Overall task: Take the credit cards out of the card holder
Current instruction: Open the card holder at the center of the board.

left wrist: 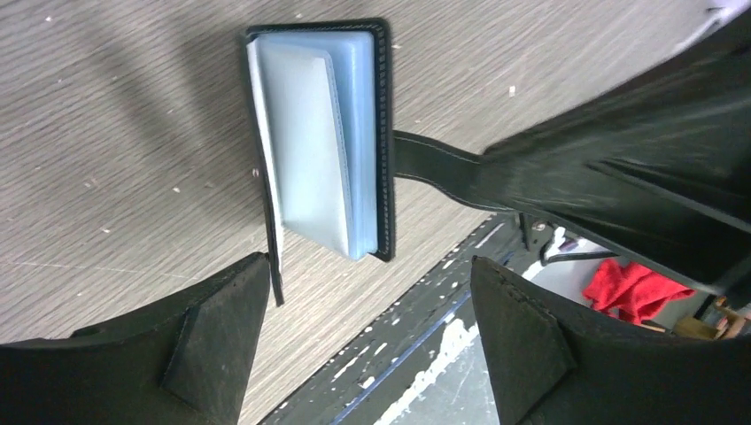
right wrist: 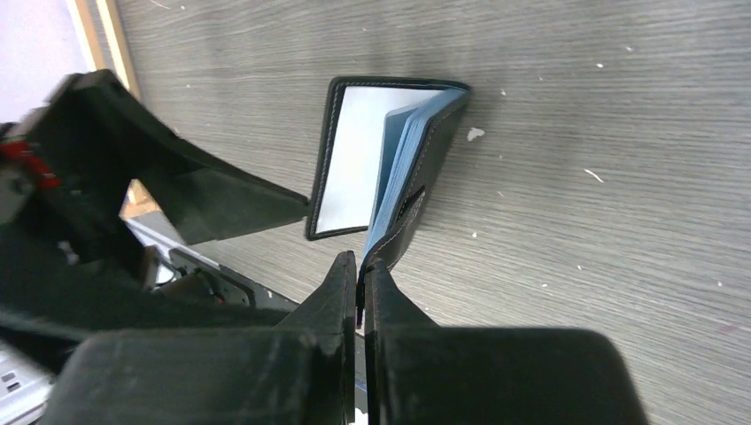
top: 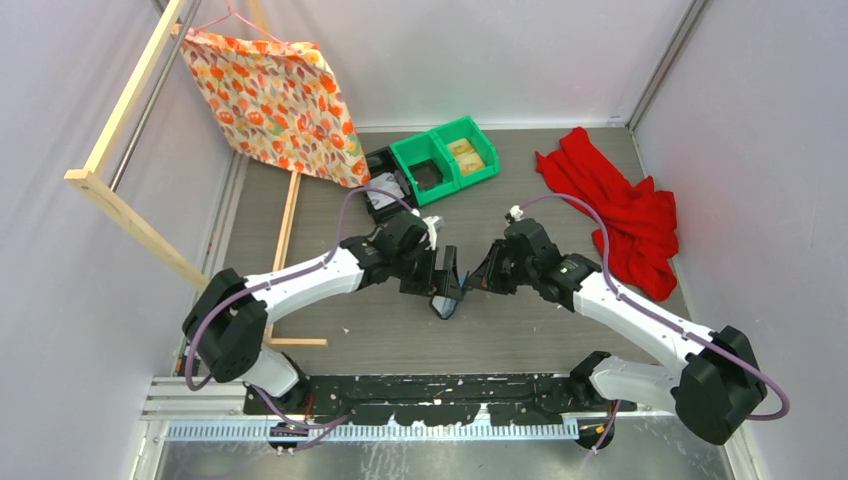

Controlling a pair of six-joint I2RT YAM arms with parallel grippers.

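Note:
The card holder (top: 447, 292), a black bifold wallet, stands half open between my two grippers at the table's middle. My right gripper (right wrist: 361, 276) is shut on the snap tab of one wallet cover (right wrist: 416, 186). A white card (right wrist: 352, 159) shows against the other cover, with pale blue sleeves beside it. In the left wrist view the open wallet (left wrist: 383, 133) shows pale cards (left wrist: 310, 142) in its sleeves, and its snap tab (left wrist: 434, 168) runs toward the right gripper. My left gripper (left wrist: 367, 301) is open and empty just below the wallet, one finger (left wrist: 221, 328) next to its thin cover edge.
A green bin (top: 445, 160) and a black bin (top: 385, 190) stand behind the grippers. A red cloth (top: 620, 210) lies at the right. A patterned cloth (top: 275, 100) hangs on a wooden frame (top: 130, 220) at the left. A black rail (top: 430, 395) runs along the near edge.

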